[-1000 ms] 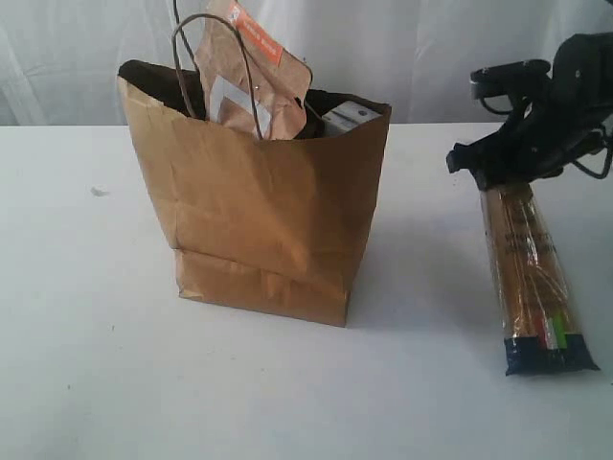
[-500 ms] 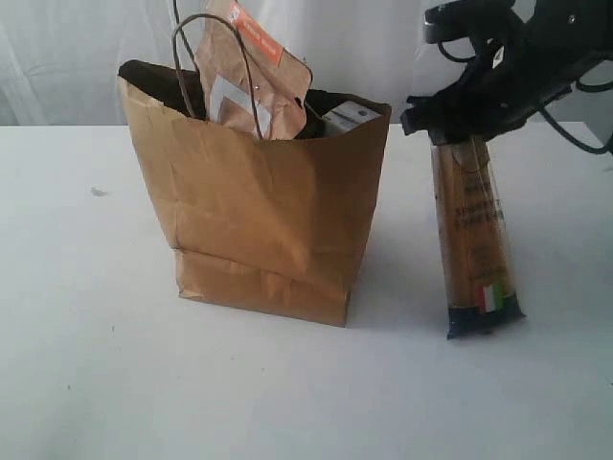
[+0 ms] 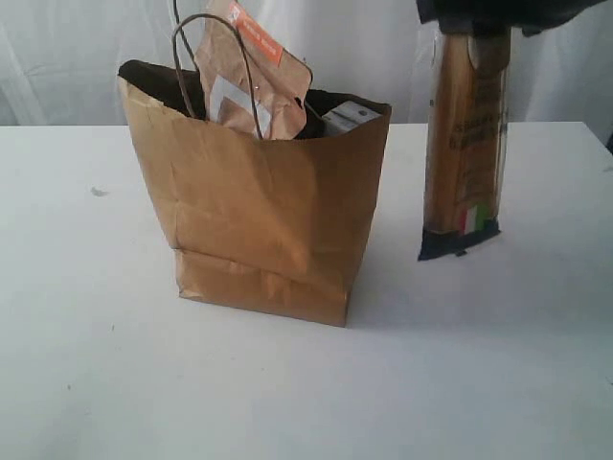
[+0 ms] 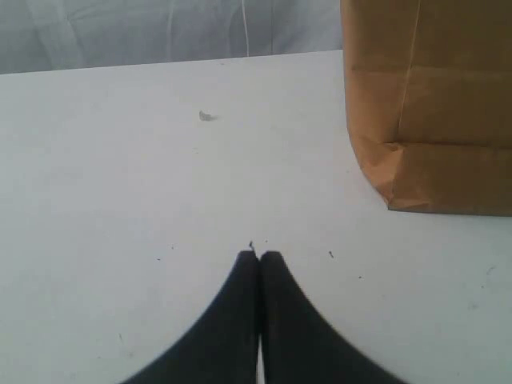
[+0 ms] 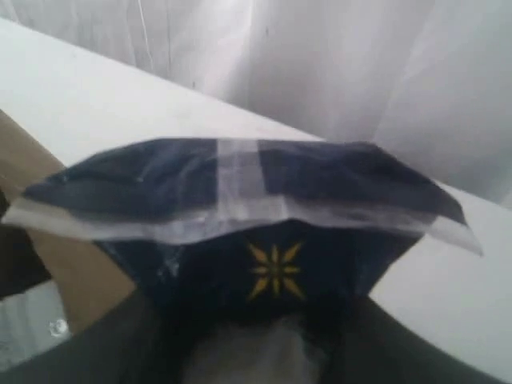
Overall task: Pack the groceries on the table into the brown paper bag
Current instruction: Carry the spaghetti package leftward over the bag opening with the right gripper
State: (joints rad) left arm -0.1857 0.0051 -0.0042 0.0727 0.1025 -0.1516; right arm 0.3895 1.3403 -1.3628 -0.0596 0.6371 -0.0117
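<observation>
My right claw [image 3: 474,24] is clamped on top of the spaghetti packet [image 3: 465,144], hanging it upright beside the paper bag [image 3: 259,211] toward the table's [image 3: 96,364] right edge, probably to go in end-first; left claw [image 4: 259,258] pressed together, empty, well short of the bag, to its left.

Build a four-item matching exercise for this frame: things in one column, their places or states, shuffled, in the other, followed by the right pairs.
Things:
1. long spaghetti packet
2. brown pouch
3. brown paper bag
4. left tool

Places or states:
A. standing open-topped on the table
B. shut, holding nothing
C. held upright by its top end in the right tool
D. poking out of the bag's top

Pairs: 1-C, 2-D, 3-A, 4-B
</observation>
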